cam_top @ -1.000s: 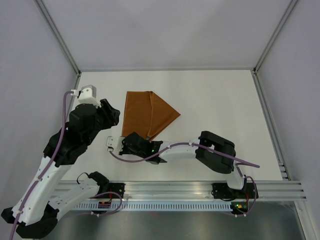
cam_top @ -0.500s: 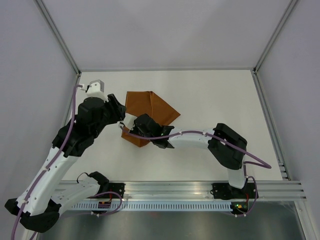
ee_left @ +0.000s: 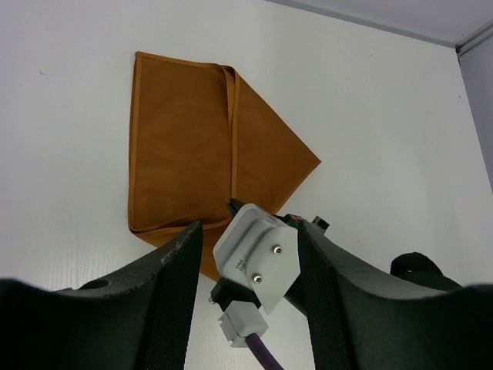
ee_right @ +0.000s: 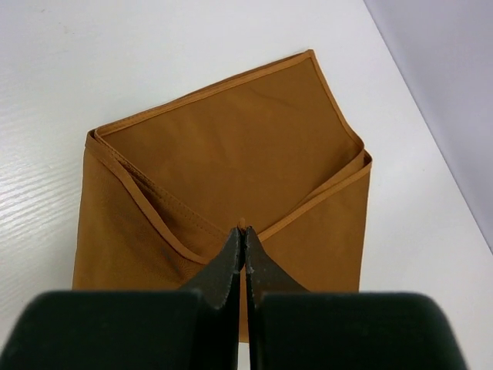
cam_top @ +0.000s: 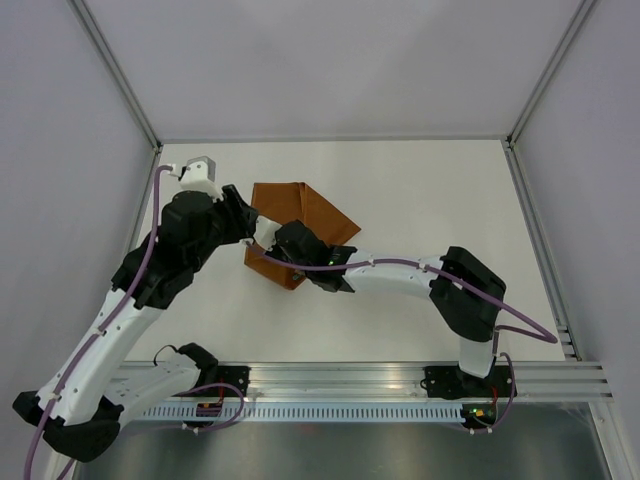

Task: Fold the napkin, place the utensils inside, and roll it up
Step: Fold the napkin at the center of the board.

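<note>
The rust-orange napkin [cam_top: 305, 205] lies folded on the white table, left of centre; it also shows in the left wrist view [ee_left: 181, 146] and the right wrist view [ee_right: 231, 146]. My right gripper [cam_top: 264, 252] is shut on a corner of the napkin, pinched at its tips [ee_right: 244, 231] over the cloth's near part. My left gripper [cam_top: 250, 226] is open and empty, hovering just above the right wrist; its jaws [ee_left: 248, 231] frame the right arm's grey camera block [ee_left: 258, 254]. The knife is not in view.
White side walls and aluminium posts [cam_top: 118, 75] enclose the table. The right arm [cam_top: 400, 272] stretches across the near middle. A metal rail [cam_top: 400, 375] runs along the near edge.
My right gripper has moved from the near side up and slightly right onto the napkin, carrying a corner with it. My left arm has swung farther and right, over the napkin's left edge.
</note>
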You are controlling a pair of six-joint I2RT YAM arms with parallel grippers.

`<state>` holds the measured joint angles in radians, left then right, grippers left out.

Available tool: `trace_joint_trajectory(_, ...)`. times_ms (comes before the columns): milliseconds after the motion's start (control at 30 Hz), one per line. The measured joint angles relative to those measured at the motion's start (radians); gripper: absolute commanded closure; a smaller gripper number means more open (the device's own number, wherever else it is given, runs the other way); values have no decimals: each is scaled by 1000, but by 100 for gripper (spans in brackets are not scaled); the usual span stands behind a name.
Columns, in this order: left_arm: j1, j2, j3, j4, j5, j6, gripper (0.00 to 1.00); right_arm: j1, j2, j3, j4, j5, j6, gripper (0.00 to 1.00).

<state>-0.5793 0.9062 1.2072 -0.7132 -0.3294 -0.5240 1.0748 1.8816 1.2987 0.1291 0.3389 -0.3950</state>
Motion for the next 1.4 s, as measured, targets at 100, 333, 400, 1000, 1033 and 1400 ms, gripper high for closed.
trace_joint_trajectory(100,0,17,-9,16,7,4,42,-16,-24,0,-14,10,4,99)
trace_joint_trajectory(333,0,51,-17,66,43,13,42,-59,-43,0,-36,35,7,99)
trace_joint_trajectory(400,0,60,-19,71,52,16,42,-69,-49,0,-40,39,7,100)
trace_joint_trajectory(1000,0,72,-24,121,79,17,42,-152,-62,-16,-44,52,7,100)
trace_joint_trajectory(1033,0,72,-25,121,79,17,42,-159,-62,-18,-43,52,8,100)
trace_joint_trajectory(1400,0,84,-55,122,105,17,44,-220,-60,-40,-35,51,15,99)
